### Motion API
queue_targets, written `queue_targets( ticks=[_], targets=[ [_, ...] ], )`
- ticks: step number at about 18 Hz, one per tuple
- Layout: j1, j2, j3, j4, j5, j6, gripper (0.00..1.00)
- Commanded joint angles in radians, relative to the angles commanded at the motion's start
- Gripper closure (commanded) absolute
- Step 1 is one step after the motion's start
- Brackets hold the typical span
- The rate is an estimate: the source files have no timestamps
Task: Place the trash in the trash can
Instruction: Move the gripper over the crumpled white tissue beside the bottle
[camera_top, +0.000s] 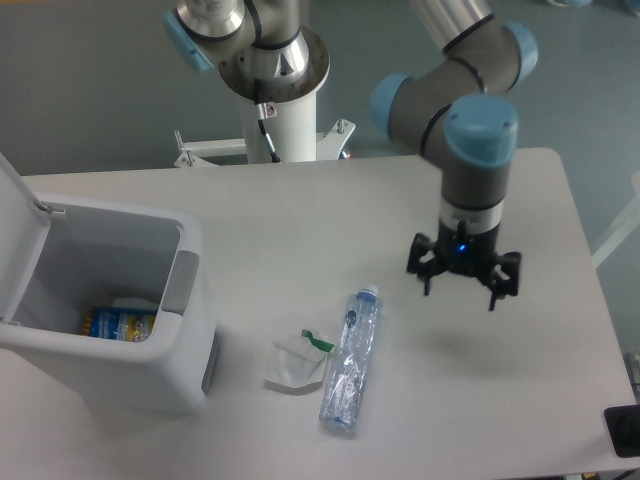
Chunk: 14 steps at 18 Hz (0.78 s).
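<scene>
Two pieces of trash lie side by side near the table's front. A crumpled white wrapper (296, 364) with a green tab sits left of a crushed clear plastic bottle (351, 358), whose pale cap points away from the camera. The white trash can (190, 340) stands at the left with its lid raised, and a blue and yellow packet lies inside. My gripper (460, 292) hangs open above the table, to the right of the bottle's cap end, with nothing between its fingers.
The arm's white base column (285, 120) stands behind the table's far edge. A dark object (623, 431) pokes in at the lower right corner, over the table.
</scene>
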Motion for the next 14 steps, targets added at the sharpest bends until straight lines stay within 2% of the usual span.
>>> queue_targets(
  ticks=[3,5,7,9,14],
  targets=[
    [-0.055,-0.022,-0.009,0.0,0.005,-0.061,0.0],
    [-0.074,-0.023,-0.046,0.005,0.008,-0.062,0.0],
    [-0.1,0.0,-0.103,0.017,0.063,-0.014,0.0],
    [-0.126,0.02,-0.126,0.02,0.074,0.018,0.0],
    [-0.224,0.023,-0.133,0.021,0.083,0.012,0.0]
  ],
)
